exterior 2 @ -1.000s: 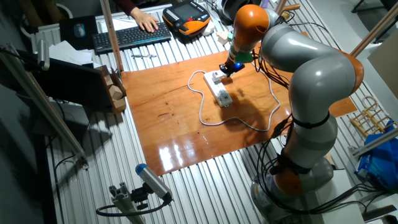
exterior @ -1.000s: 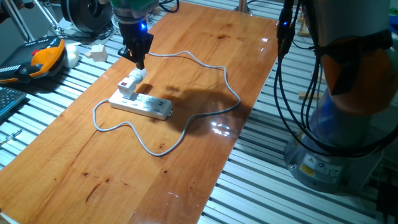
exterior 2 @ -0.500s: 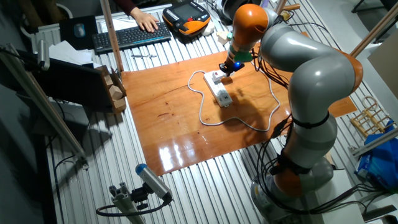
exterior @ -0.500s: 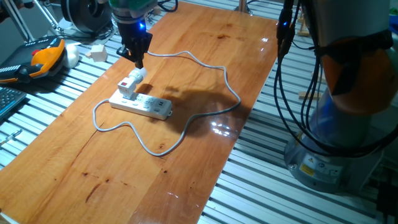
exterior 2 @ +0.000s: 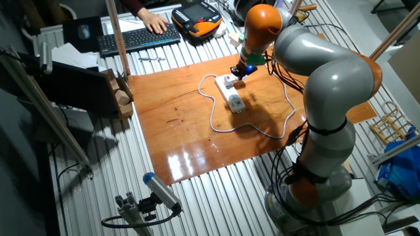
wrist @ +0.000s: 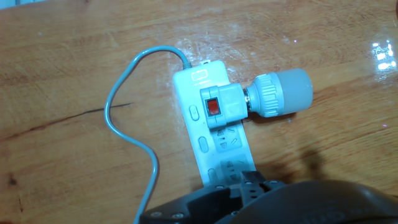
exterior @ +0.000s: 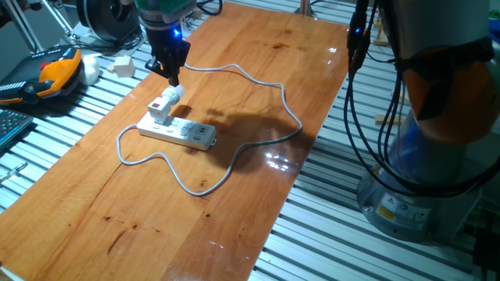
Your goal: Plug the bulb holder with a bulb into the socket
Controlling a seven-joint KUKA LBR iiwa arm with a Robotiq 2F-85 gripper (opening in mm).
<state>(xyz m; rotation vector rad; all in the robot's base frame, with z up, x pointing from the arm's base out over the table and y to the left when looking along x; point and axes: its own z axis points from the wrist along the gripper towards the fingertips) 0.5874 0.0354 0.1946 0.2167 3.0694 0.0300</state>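
The bulb holder point(exterior: 161, 110), a small white block with a red mark, sits plugged into the end outlet of the socket point(exterior: 187, 134), a long white power strip on the wooden table. The bulb point(exterior: 173, 94) sticks out of the holder's far end. In the hand view the holder point(wrist: 221, 107) sits on the strip point(wrist: 219, 152) with the bulb point(wrist: 283, 93) pointing right. My gripper point(exterior: 173, 76) hangs just above the bulb, apart from it, fingers together and empty. It also shows in the other fixed view point(exterior 2: 239, 71) and at the hand view's bottom edge point(wrist: 252, 182).
The strip's pale grey cable point(exterior: 269, 90) loops wide across the table. A whitish cube point(exterior: 121, 65) and an orange teach pendant point(exterior: 56, 72) lie off the table's left. A keyboard point(exterior 2: 138, 38) with a person's hand on it lies beyond the table.
My gripper has moved slightly sideways. The holder and the strip have not moved.
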